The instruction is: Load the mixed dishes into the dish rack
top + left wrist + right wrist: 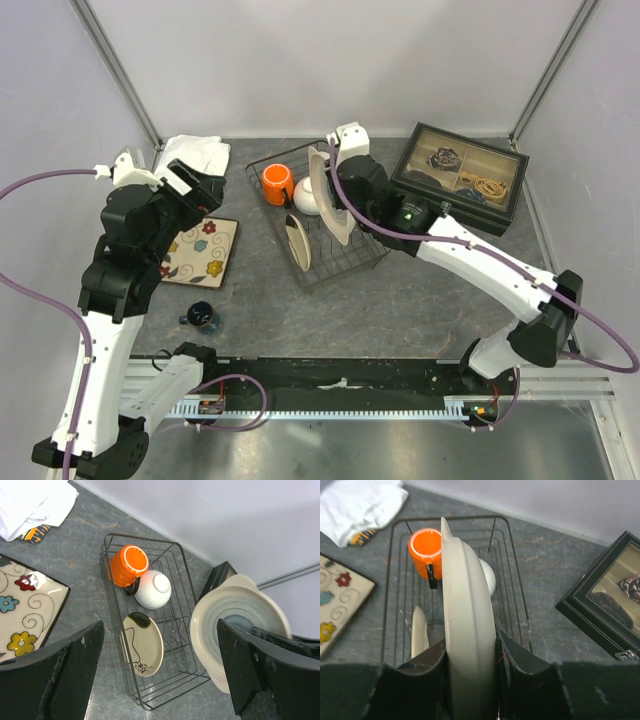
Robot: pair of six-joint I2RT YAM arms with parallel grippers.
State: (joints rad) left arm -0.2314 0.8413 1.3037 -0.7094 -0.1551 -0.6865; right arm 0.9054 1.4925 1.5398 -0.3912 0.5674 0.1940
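Note:
The black wire dish rack [340, 262] stands mid-table. In it lie an orange mug [277, 183], a white bowl [307, 197] and a small cream plate with a brown patch [297, 243], which stands in the prongs. My right gripper [345, 200] is shut on a large cream round plate [467, 605] and holds it on edge above the rack's middle. The square flower-patterned plate [203, 250] lies flat on the table left of the rack. My left gripper [198, 188] is open and empty, high above that plate's far edge; its wrist view shows the rack [150, 702].
A black glass-lidded box [460, 178] stands right of the rack. A white folded cloth [195, 155] lies at the back left. A small dark blue cup-like thing [203, 318] sits near the front left, by the black rail.

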